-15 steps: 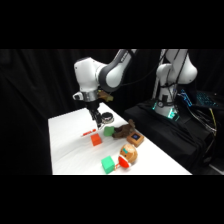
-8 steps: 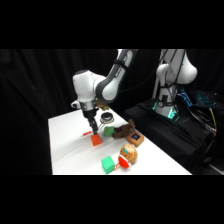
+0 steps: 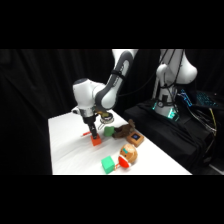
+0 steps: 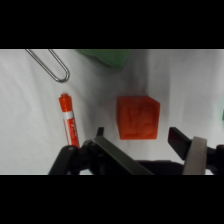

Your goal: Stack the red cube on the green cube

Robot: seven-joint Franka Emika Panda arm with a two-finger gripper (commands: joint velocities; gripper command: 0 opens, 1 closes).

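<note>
Lowered since earlier, gripper (image 4: 140,137) spread open above one red cube (image 4: 137,117), holding nothing, one green cube (image 3: 107,164) apart, one red stick (image 4: 69,120) beside.

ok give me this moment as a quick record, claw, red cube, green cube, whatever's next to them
claw: open, down low over the table, fingers still above the red cube, not yet closed on it
red cube: flat on the white table, nothing on it
green cube: nearer the table's front edge, apart from the red cube, top bare
red marker: lying on the table beside the red cube, not touching it
metal strainer: on the table beyond the marker
stacking: not started
</note>
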